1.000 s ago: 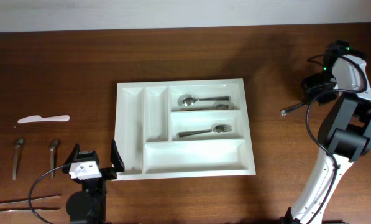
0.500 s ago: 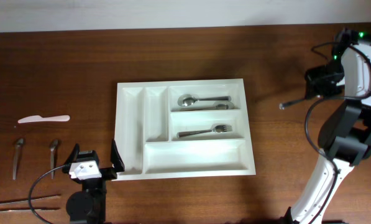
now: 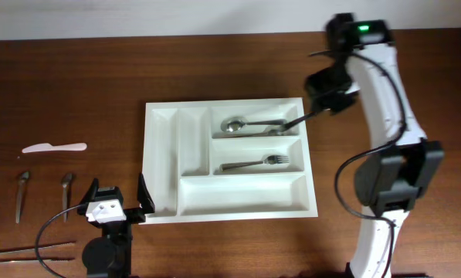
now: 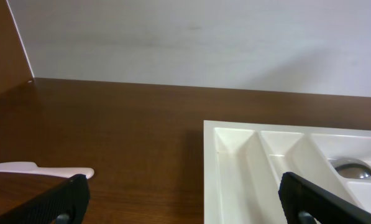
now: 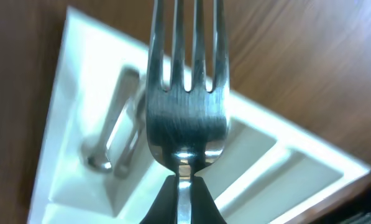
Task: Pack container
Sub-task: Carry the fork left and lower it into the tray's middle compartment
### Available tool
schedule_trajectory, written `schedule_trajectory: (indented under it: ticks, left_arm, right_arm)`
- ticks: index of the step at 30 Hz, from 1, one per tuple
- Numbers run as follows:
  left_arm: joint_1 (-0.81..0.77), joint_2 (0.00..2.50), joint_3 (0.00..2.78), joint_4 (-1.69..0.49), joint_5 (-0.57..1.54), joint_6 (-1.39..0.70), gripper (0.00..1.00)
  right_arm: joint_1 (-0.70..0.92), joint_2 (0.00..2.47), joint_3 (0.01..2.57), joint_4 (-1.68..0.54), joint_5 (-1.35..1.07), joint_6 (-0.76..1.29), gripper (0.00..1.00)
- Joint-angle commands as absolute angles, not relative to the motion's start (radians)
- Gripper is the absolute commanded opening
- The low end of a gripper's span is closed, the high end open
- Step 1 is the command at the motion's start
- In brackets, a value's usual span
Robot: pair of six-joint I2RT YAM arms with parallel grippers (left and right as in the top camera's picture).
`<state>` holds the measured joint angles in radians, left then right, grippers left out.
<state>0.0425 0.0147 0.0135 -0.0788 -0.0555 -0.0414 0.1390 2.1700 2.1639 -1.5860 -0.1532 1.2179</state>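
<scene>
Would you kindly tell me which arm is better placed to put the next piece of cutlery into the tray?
Right. The right fingers are shut on a fork, held over the tray's far-right compartment. The left fingers stand open and empty by the tray's near-left corner.

A dark brown wooden table [image 3: 68,77] is seen across nearly all of the overhead view. The grain is run horiz., w/ lighter streaks. A soft, diffuse sheen is noted on the top, esp. towards the far edge, & shadows are kept faint. Along that edge a pale strip [image 3: 137,15] is shown. In the left wrist view a plain off-white wall [image 4: 191,43] is seen behind the table, evenly lit. At upper L it is met by a brown surface [image 4: 2,50] along a slanted line.
</scene>
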Motion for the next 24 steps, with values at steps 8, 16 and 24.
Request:
schedule_trajectory:
  ticks: [8,16,24]
  left_arm:
    - [0.049,0.006,0.009,-0.080,-0.047,-0.022,0.99]
    - [0.049,0.006,0.009,-0.080,-0.047,-0.022,0.99]
    - [0.049,0.006,0.009,-0.080,-0.047,-0.022,0.99]
  right_arm:
    - [0.380,2.165,2.144,-1.591,-0.154,1.751,0.06]
    - [0.440,2.166,2.061,-1.590,-0.155,1.868,0.08]
    - [0.437,2.166,1.912,-1.523,-0.167,1.879,0.09]
